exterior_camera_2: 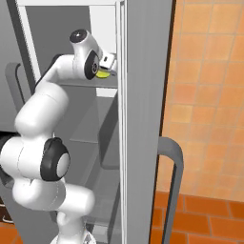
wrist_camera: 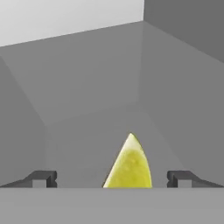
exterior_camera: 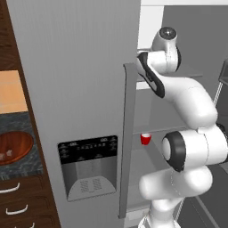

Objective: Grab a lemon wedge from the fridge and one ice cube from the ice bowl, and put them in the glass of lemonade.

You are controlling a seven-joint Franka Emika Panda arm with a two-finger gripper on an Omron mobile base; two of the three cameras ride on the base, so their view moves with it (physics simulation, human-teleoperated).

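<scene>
Left base view: the fridge (exterior_camera: 75, 89) stands with its left door shut, black dispenser panel (exterior_camera: 88, 167) low on it; the right side is open and the white arm (exterior_camera: 187, 133) reaches up into an upper shelf. A small red cup (exterior_camera: 145, 139) sits on a lower shelf inside. At far left, the ice bowl (exterior_camera: 15, 148) rests on the dark surface (exterior_camera: 22, 122). Right base view: the arm bends into the open fridge (exterior_camera_2: 143, 119), its wrist at the upper shelf, with a bit of the yellow lemon wedge (exterior_camera_2: 101, 74) just beside the hand. Hand view: the end effector (wrist_camera: 112, 179) is released, fingertips (wrist_camera: 43, 178) spread wide apart, and the lemon wedge (wrist_camera: 130, 165) stands between them, point up, on the grey shelf floor (wrist_camera: 87, 131), touching neither fingertip.
</scene>
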